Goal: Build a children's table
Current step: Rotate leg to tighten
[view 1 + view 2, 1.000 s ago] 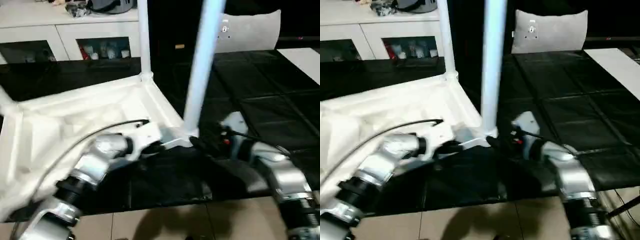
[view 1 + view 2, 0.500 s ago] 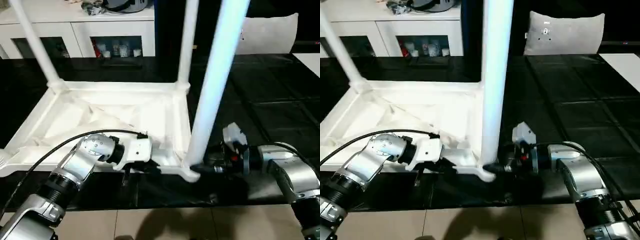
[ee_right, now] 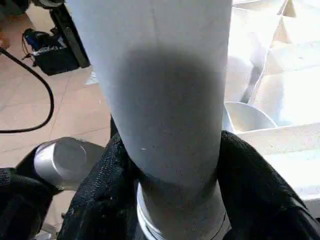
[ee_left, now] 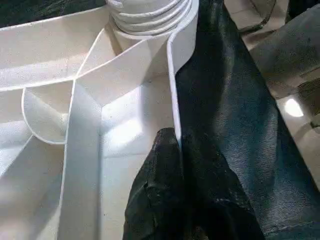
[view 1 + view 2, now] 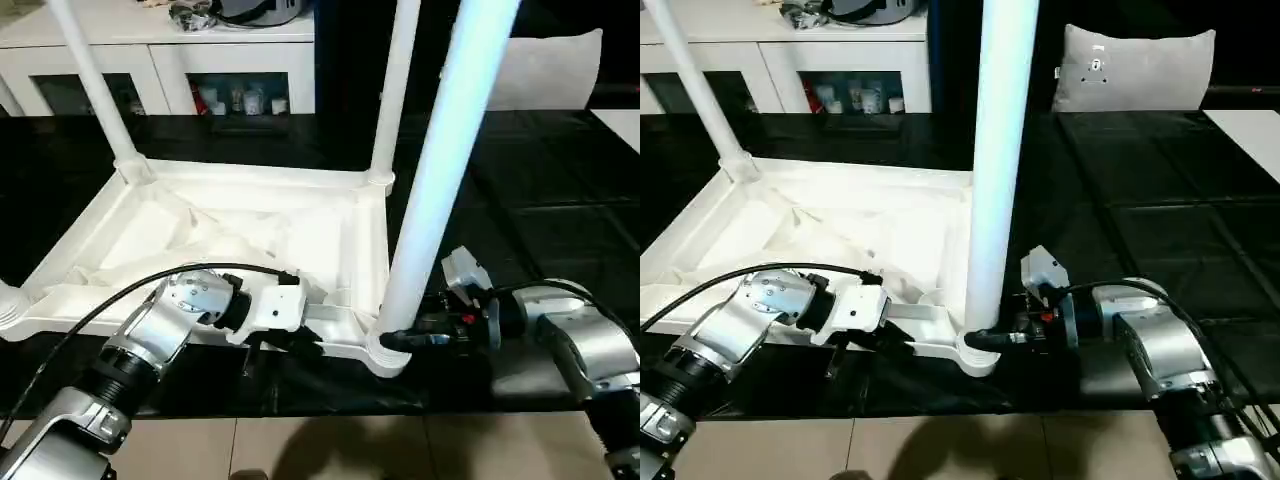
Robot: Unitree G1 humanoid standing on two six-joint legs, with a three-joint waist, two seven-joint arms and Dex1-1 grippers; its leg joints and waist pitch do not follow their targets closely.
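A black-covered work surface point(image 5: 560, 190) fills the room's foreground, with tan floor tiles point(image 5: 330, 450) at its near edge. Behind it stands a white cabinet point(image 5: 190, 60) with glass doors, and a grey cushion point(image 5: 1135, 68) beside it. The white children's table point(image 5: 250, 240) lies upside down on the black cover, legs pointing up. The right gripper point(image 3: 170, 200) clasps the near leg point(image 5: 998, 170) at its corner socket. The left gripper point(image 4: 177, 150) pinches the tabletop's near rim.

Smooth white plastic table point(image 5: 250, 225); glossy black work surface point(image 5: 520, 200); silvery metal forearms point(image 5: 590, 345)
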